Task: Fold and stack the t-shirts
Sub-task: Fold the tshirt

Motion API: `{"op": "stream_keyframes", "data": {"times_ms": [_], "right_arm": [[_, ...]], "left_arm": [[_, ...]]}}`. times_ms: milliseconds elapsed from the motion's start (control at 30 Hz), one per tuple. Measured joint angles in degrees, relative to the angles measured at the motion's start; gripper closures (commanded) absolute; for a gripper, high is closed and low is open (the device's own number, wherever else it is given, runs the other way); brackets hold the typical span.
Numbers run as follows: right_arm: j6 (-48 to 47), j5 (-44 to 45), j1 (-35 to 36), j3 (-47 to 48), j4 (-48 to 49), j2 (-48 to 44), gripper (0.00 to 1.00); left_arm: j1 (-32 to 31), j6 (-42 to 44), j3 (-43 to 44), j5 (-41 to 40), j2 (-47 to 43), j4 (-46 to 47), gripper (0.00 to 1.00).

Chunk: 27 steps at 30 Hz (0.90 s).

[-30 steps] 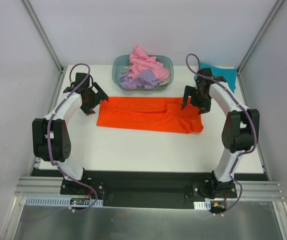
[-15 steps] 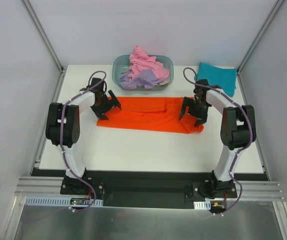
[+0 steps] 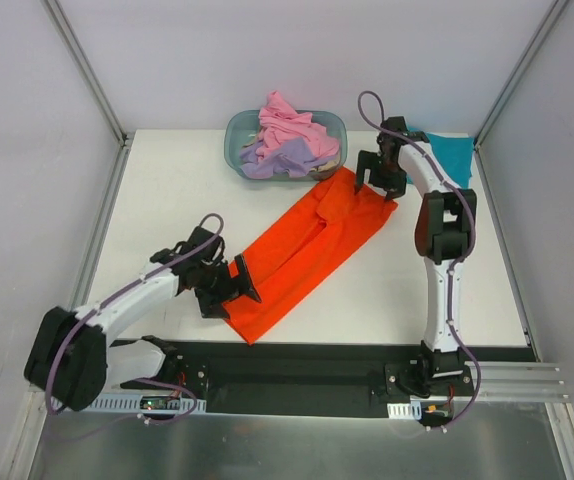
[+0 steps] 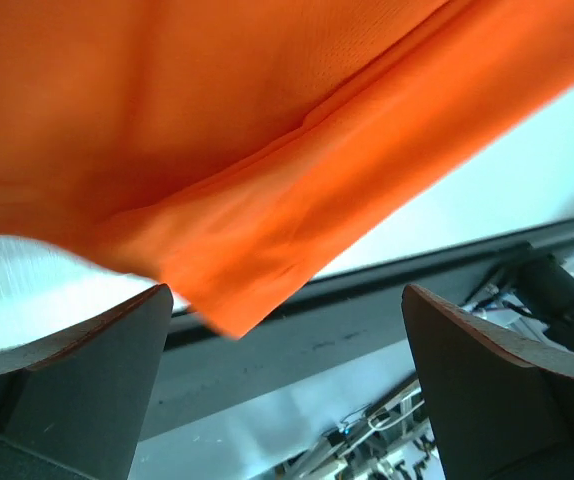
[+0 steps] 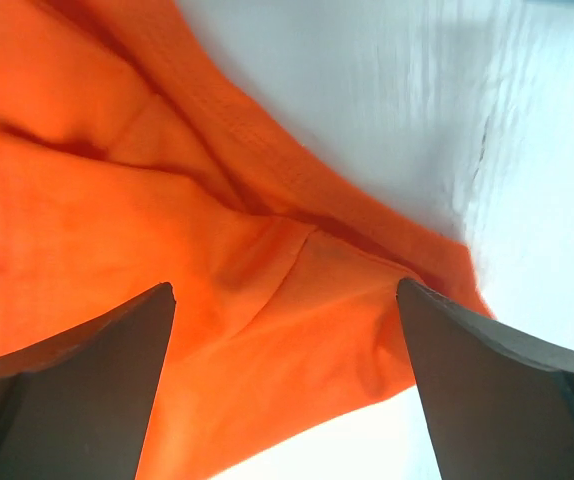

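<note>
Orange t-shirt (image 3: 307,248) lay diagonal on the table (image 3: 167,200), left tool (image 3: 233,298) gaping wide at its near end, right tool (image 3: 381,186) same at the far end.

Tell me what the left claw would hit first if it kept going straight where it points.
Most likely the orange tee. In the wrist view, its corner lies right ahead of the open left claw. Depth is hard to judge, but nothing shows nearer.
</note>
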Motion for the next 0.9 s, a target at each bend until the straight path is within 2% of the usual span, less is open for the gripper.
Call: {"op": "stream_keyframes", "data": {"times_ms": [133, 233, 333, 400, 500, 567, 633, 767, 900], "right_arm": [[-3.6, -0.6, 0.4, -1.3, 1.8, -3.0, 0.03], [-6.6, -0.4, 2.1, -11.2, 4.5, -12.0, 0.03], [-8.7, -0.2, 6.5, -23.6, 7.5, -24.7, 0.03], [-9.6, -0.3, 12.7, -32.9, 10.2, -35.0, 0.03], [-10.1, -0.8, 25.1, -41.8, 13.9, -45.8, 0.01], [-10.1, -1.6, 33.0, -46.3, 16.7, -49.4, 0.03], [-10.1, -2.2, 41.1, -51.1, 20.4, -51.1, 0.04], [-10.2, -3.4, 54.4, -58.4, 26.5, -50.7, 0.08], [-10.7, -2.6, 62.8, -59.7, 31.5, -48.0, 0.16]], "left_arm": [[-0.1, 0.1, 2.0, -1.6, -11.8, -4.2, 0.01], [-0.1, 0.1, 5.6, -7.3, -18.4, -6.6, 0.01], [1.2, 0.2, 8.0, -12.5, -20.3, -9.0, 0.01], [3.4, 0.2, 8.0, -15.2, -19.7, -10.6, 0.01], [7.0, 0.3, 6.3, -16.8, -17.3, -11.9, 0.02], [9.0, 0.8, 4.0, -16.6, -16.3, -11.6, 0.11], [10.2, 1.4, 1.6, -15.9, -15.4, -10.8, 0.19], [10.8, 1.7, -1.6, -14.7, -12.4, -8.8, 0.26], [10.8, 1.8, -5.8, -13.5, -10.8, -4.7, 0.34]]}}
